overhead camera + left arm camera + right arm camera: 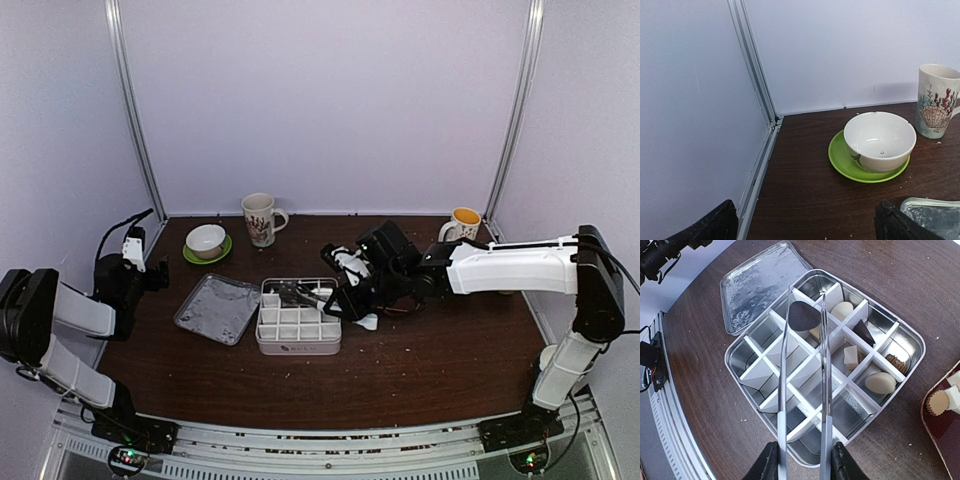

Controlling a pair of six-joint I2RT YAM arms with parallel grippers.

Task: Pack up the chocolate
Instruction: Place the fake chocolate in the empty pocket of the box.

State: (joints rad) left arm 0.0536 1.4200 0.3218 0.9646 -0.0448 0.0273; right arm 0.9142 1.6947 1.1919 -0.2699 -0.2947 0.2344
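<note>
While the right gripper (805, 465) is squeezing the tongs (826, 365) shut, their tips are pinching a dark chocolate (804, 316) over the box (910, 347). It is probably light, slippery and easy to dent, so gripping its sides softly is best. More pieces (881, 382) are sitting in cells along one side. The left gripper (805, 227) is gaping wide, holding nothing.

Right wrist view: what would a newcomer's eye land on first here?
The silver metal tin with a white grid divider fills the view, a few chocolates in its right-hand cells and its flat silver lid lying beside it. The right fingers clamp long silvery tongs, with a dark brown oval chocolate between their tips, over the tin.
</note>
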